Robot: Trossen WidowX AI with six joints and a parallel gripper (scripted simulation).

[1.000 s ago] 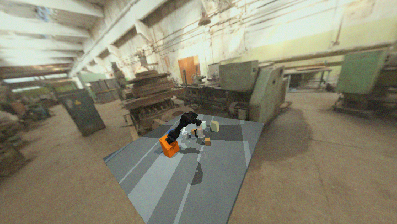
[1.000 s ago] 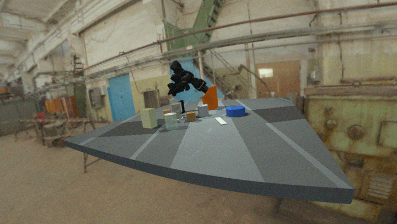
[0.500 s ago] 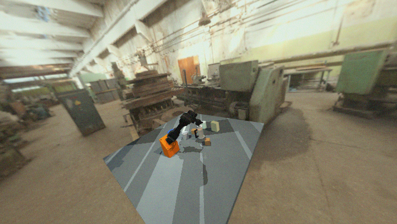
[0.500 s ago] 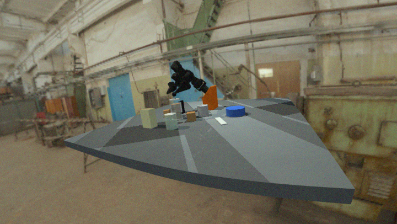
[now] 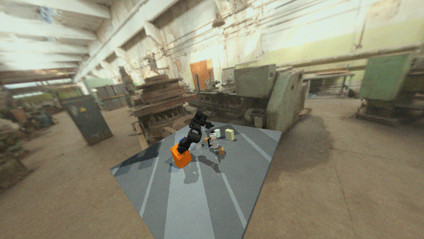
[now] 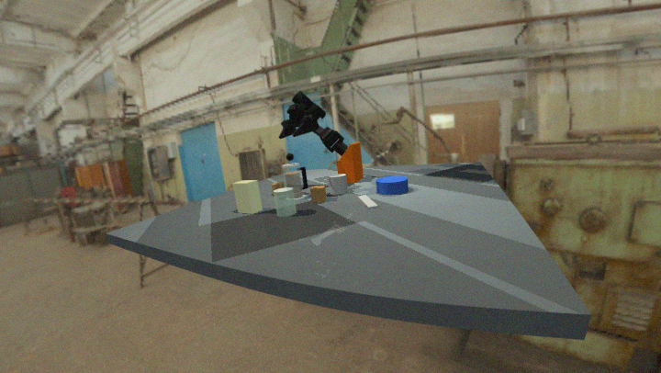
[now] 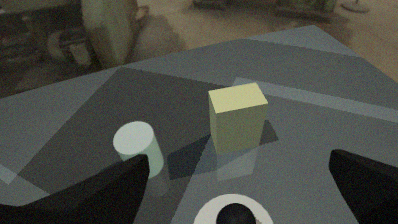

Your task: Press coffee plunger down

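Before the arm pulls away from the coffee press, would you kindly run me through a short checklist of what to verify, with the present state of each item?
1. Hand open, nothing held: ok; the fingers stand wide apart on either side.
2. Plunger knob free of the fingers: ok; a gap shows on each side in the wrist view.
3. Coffee press upright: ok in the exterior view.
4. Plunger fully down: cannot tell; the knob shows above the lid.
5. Mint cylinder and yellow block clear of the hand: ok; both stand beyond it.
6. Press unmoved on the table: cannot tell.
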